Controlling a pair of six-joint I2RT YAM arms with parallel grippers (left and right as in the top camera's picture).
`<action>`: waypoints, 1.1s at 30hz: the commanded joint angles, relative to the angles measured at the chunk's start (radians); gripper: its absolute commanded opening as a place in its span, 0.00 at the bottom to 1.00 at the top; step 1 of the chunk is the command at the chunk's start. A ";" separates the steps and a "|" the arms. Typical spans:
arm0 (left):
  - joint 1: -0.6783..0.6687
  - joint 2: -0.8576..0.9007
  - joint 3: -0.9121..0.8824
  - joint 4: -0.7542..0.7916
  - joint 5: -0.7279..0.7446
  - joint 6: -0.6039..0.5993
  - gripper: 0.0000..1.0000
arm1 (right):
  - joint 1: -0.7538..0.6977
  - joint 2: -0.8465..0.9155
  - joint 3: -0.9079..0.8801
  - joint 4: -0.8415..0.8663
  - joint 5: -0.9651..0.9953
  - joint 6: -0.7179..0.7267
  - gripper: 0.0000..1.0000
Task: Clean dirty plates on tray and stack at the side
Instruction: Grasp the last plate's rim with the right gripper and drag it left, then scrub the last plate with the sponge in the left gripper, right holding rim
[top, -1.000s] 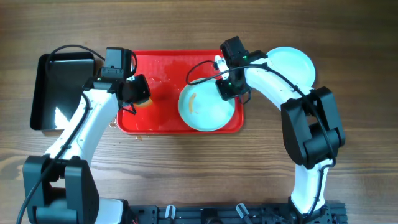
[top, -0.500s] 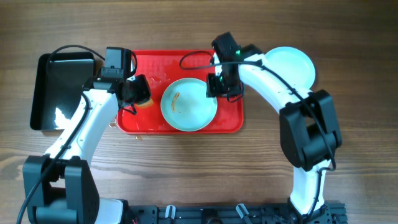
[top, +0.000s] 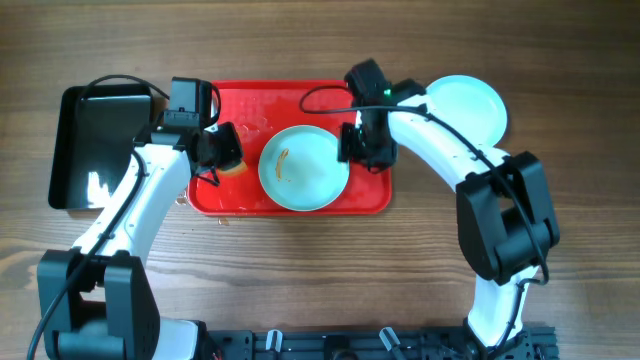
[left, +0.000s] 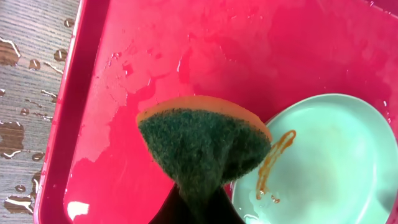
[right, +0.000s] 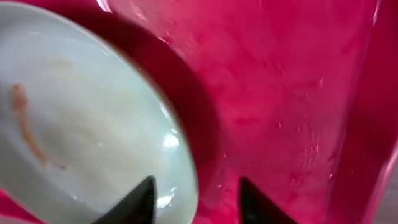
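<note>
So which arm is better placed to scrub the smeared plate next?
Left, most likely. The left gripper is shut on the sponge, right beside the smeared plate on the red tray. The right gripper holds no tool; its open jaws straddle the plate's rim.

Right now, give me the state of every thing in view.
tray plate: orange smear, flat on tray.
side plate: looks clean, on table.
tray: wet.
sponge: held over tray.
left gripper: jaws shut on sponge.
right gripper: jaws open, astride tray plate rim.
black pan: beside tray.
</note>
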 joint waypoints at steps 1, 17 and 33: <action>0.000 0.009 -0.009 0.004 0.012 0.003 0.04 | 0.006 -0.007 -0.054 0.009 0.014 0.112 0.36; 0.000 0.009 -0.009 0.007 0.013 0.002 0.04 | 0.095 0.016 -0.070 0.081 0.084 0.162 0.49; 0.000 0.009 -0.009 0.015 0.085 0.003 0.04 | 0.097 0.076 -0.070 0.180 0.140 0.061 0.04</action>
